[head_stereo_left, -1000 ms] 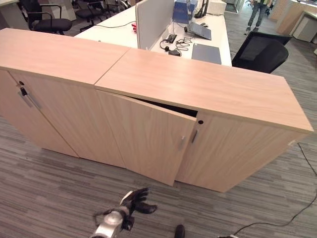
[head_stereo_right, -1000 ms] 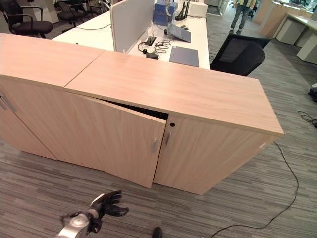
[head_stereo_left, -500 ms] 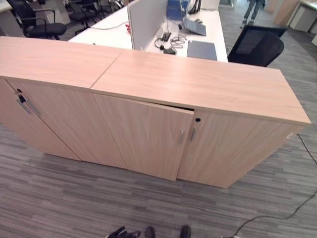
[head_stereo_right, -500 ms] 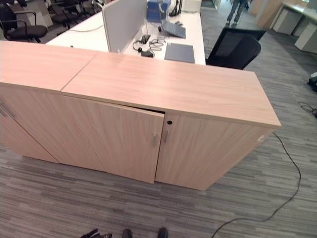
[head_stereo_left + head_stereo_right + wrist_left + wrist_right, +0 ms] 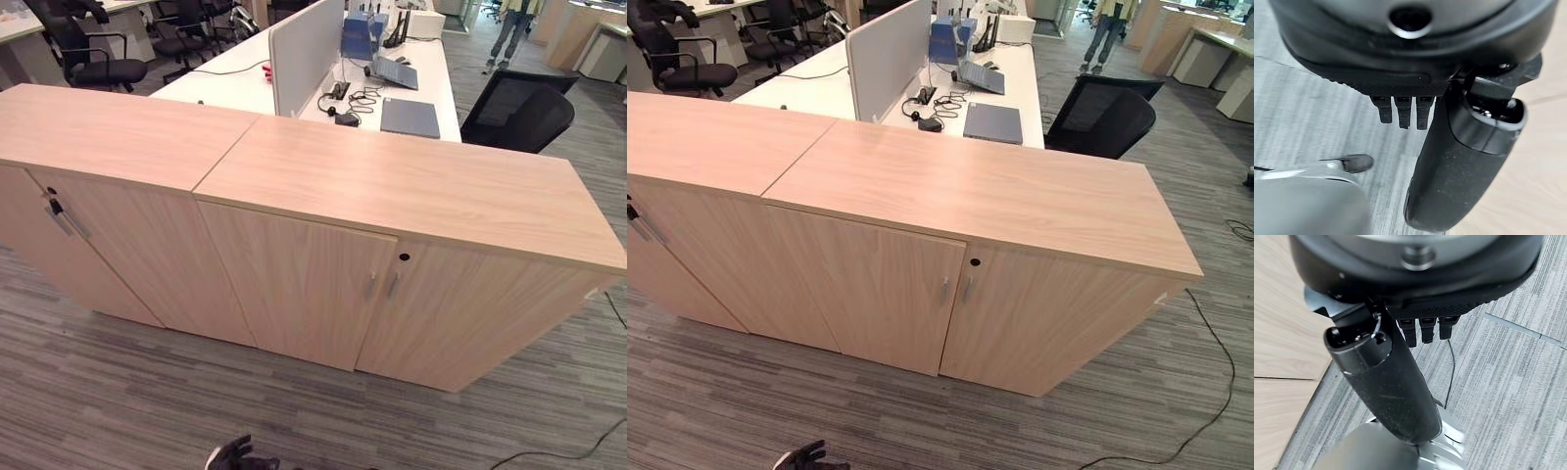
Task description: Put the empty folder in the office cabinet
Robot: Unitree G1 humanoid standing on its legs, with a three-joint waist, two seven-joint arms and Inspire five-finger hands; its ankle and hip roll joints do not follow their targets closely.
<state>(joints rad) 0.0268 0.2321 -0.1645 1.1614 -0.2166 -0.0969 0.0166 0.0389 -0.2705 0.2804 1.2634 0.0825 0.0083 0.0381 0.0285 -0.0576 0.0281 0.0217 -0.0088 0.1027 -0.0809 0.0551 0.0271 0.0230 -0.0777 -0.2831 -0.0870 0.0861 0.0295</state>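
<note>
The left hand (image 5: 231, 455) hangs low over the striped grey carpet (image 5: 118, 392) in front of the cabinet, its dark fingers loosely spread and empty. In its own wrist view the left hand (image 5: 1449, 161) shows a straight thumb and a short row of relaxed fingers with nothing between them, the carpet on one side and pale wood on the other. The right hand (image 5: 1396, 382) looks the same in its wrist view: thumb extended, fingers relaxed, holding nothing, with carpet beyond and wood panelling beside it.

Just ahead stands the office cabinet (image 5: 999, 211), a low light-wood unit with two doors. Both doors sit flush and shut, their two slim metal handles (image 5: 955, 290) side by side at the middle seam and a small round lock (image 5: 975, 262) just above them. A second cabinet (image 5: 108, 132) of the same wood adjoins it on the robot's left. No folder can be made out, so its place cannot be told.

Behind the cabinets a white surface (image 5: 245, 83) carries a grey divider screen (image 5: 304, 44), a headset with cables (image 5: 343, 103) and a closed dark laptop (image 5: 409, 117). A black mesh chair (image 5: 519, 108) stands by it, and a person's legs (image 5: 511, 29) show farther back.
</note>
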